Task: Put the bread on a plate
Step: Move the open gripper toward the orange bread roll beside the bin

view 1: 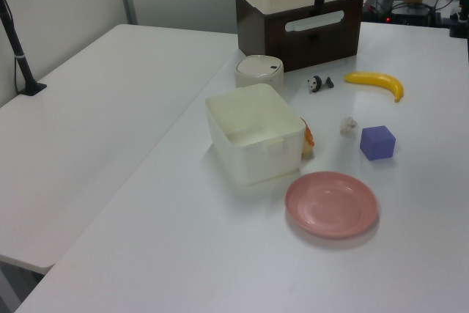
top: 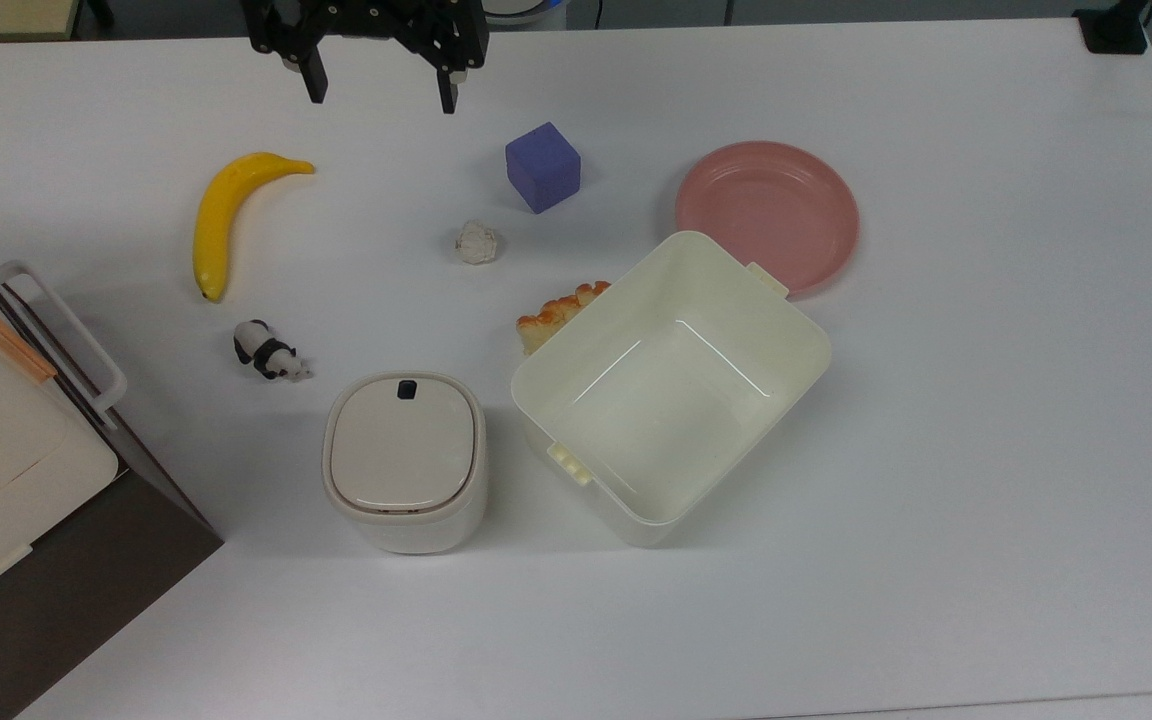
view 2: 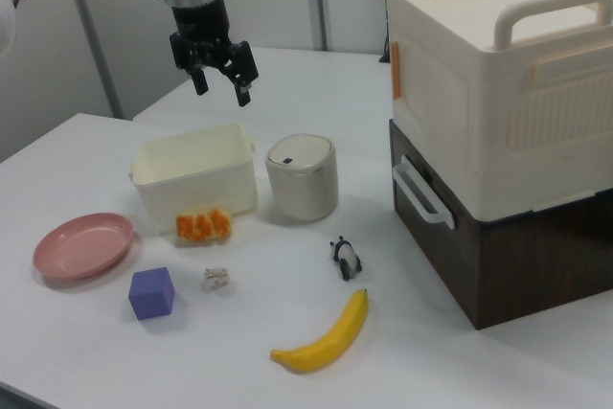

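While your gripper (top: 381, 92) hangs wide open and empty, the bread (top: 558, 312) lies against the tub (top: 671, 385), beside the plate (top: 768, 214)

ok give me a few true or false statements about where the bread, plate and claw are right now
1. The bread lies against the outer wall of the cream tub. True.
2. The pink plate holds the bread. False: the plate is bare.
3. The claw is open and holds nothing. True.
4. The purple cube sits inside the tub. False: it stands on the table, near the plate.
5. The banana rests on the plate. False: it lies on the table.
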You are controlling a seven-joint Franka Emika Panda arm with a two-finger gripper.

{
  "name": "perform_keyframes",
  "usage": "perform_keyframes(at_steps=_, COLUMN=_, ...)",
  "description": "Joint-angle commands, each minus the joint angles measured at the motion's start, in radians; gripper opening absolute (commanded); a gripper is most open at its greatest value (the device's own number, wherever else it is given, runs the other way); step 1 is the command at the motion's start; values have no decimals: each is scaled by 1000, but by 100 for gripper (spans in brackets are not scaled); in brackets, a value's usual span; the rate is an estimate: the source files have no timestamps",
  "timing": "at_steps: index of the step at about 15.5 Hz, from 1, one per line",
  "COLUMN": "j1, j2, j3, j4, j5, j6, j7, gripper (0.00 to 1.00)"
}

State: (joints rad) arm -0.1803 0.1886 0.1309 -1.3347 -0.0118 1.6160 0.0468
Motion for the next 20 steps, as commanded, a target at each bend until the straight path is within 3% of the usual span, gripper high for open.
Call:
perform_keyframes(at_steps=1, j1=4, j2=-14, j3=-4, j4=-32, j5=25, j6=1, j7=-28, gripper=100)
perform_keyframes(at_steps=20, j1=5, j2=-1, j3=-2, j4=-34, j5=26, j6=4, j7=-27, gripper=100)
